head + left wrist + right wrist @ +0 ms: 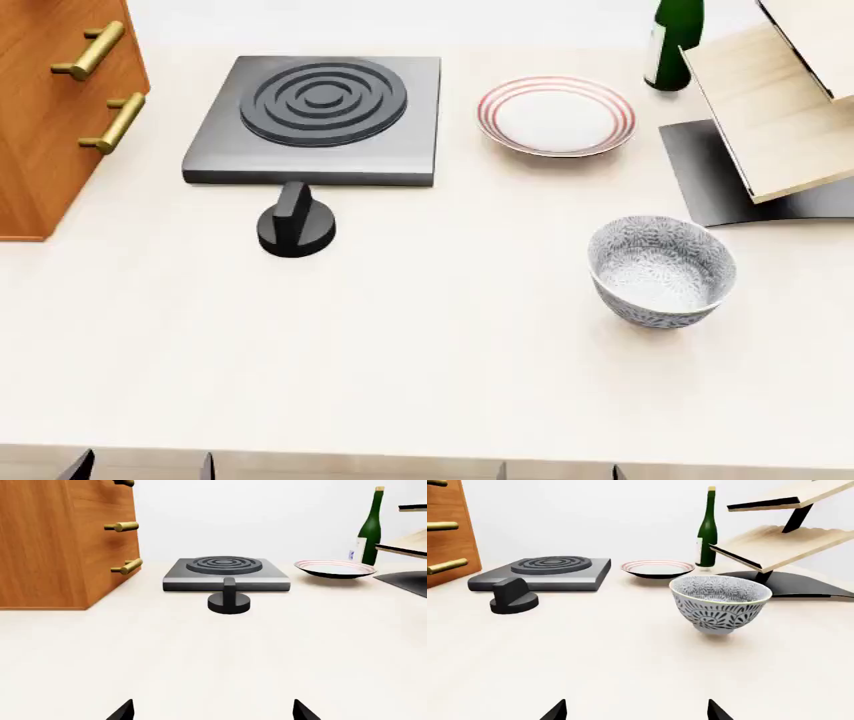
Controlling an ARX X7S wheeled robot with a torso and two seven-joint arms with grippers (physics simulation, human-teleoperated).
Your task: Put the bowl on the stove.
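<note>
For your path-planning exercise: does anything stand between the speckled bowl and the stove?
Nothing visible: bare counter separates the deep grey-speckled white bowl from the square dark grey stove. The round black knob sits just before the stove's front edge.

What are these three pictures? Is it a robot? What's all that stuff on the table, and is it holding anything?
Yes, a computer-drawn robot with two arms. One picture looks down from its head; the others come from cameras near each end effector. On the pale table sit a speckled bowl, a dark stove, a black knob, a red-ringed plate and a green bottle. A wooden cabinet and shelf rack stand at the sides. The left end effector and right end effector are open, holding nothing.
</note>
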